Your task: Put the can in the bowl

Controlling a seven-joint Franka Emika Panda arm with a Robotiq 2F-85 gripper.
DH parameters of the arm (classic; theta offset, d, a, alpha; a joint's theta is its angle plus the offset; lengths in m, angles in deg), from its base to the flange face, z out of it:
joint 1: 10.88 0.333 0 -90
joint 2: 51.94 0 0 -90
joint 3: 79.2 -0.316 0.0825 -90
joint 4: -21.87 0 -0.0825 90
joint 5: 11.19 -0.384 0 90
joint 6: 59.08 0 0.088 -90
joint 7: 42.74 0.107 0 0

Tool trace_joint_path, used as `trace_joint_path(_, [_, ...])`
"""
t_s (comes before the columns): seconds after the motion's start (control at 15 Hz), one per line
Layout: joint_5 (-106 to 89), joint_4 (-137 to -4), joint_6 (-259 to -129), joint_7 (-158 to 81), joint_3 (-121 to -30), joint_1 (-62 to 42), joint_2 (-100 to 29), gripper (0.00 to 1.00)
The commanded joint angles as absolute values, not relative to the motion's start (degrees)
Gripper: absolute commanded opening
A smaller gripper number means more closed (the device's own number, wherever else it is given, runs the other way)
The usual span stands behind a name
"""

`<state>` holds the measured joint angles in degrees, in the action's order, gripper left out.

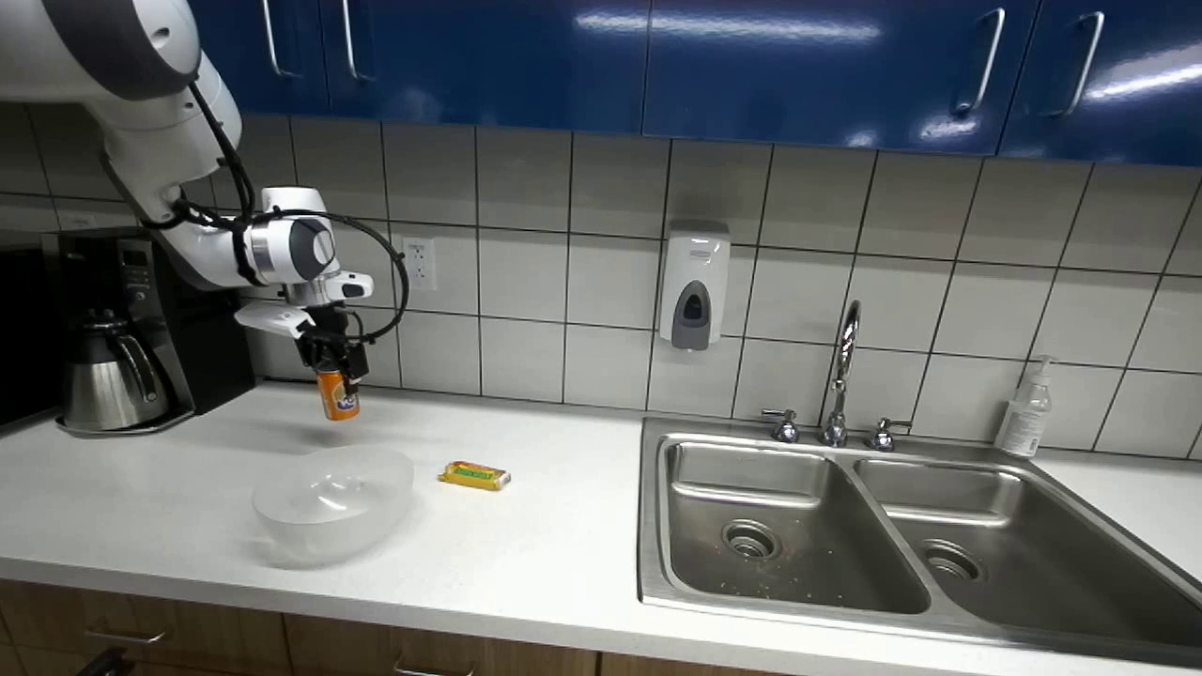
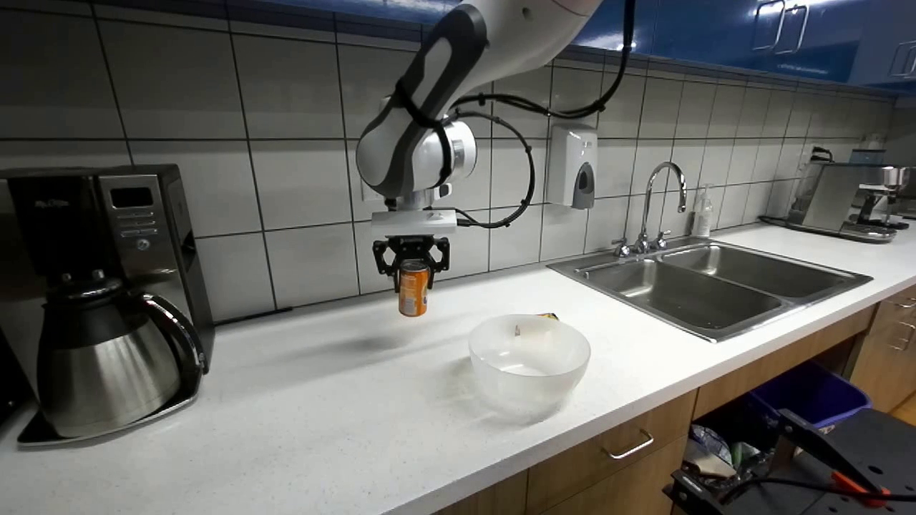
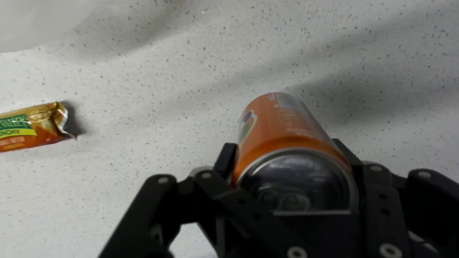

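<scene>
Exterior view: we find the can [image 1: 338,399] aloft beyond the bowl [image 1: 329,537]; step in hand, we judge, is the carry. In an exterior view, the gripper [image 2: 413,280] hangs picture-left of the bowl; next we would want it shifted over the bowl, then lowered. Wrist view: fingers [image 3: 226,160] parted only to the can's width, gripping both its sides.

The arm [image 1: 167,141] is extended from the upper left of the frame in an exterior view, the wrist [image 1: 274,252] being set lower, left of centre. In both exterior views the gripper [image 2: 413,283] is pointed downward. In the wrist view's lower half, the fingers [image 3: 226,159] are clamped against opposite sides of the can [image 3: 283,123].
</scene>
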<state>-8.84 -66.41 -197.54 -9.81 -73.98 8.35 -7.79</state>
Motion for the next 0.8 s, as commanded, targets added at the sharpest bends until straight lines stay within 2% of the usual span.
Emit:
trace_joint_path(0.0, [-7.1,-77.5,-200.9,-7.5,-72.7,9.3,-16.5,0.41])
trace_joint_path(0.73, [-3.0,-97.0,-204.6,-4.6,-72.2,8.8,-30.3,0.41])
